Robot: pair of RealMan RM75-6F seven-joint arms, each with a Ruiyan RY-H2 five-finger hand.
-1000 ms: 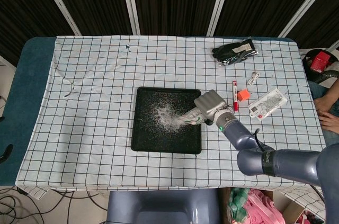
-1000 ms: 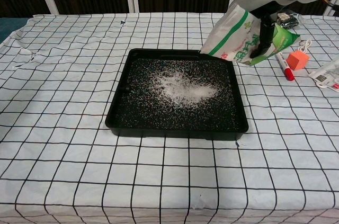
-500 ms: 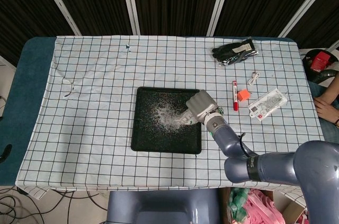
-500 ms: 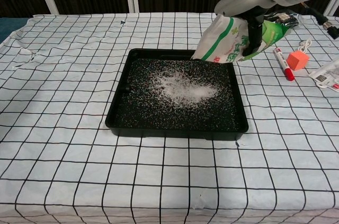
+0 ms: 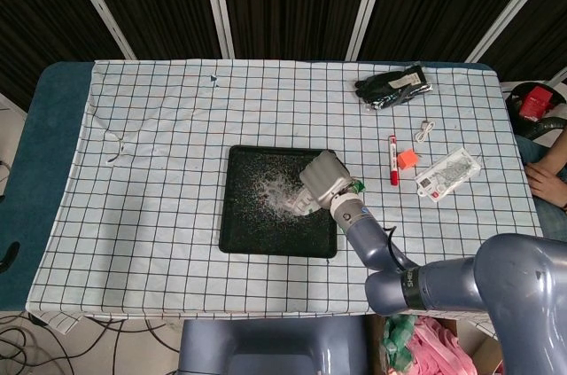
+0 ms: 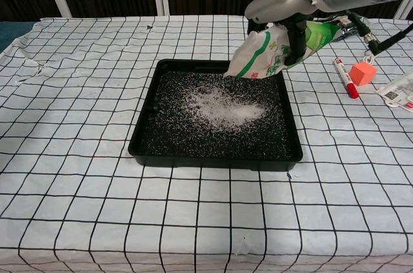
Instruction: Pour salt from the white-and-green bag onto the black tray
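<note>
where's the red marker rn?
Chest view: the red marker lies on the cloth right of the tray, beside the orange cube. Head view shows it between tray and cube too.

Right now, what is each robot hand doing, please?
Left robot hand: not in view.
Right robot hand: holds the white-and-green bag, tilted over the black tray.

Right arm reaches in from the lower right of the head view, forearm angled up and to the left. Right hand [image 5: 322,178] is raised, fingers [image 6: 298,34] closed around the bag [image 6: 266,55] it holds tilted. Left arm and hand appear in neither view.
</note>
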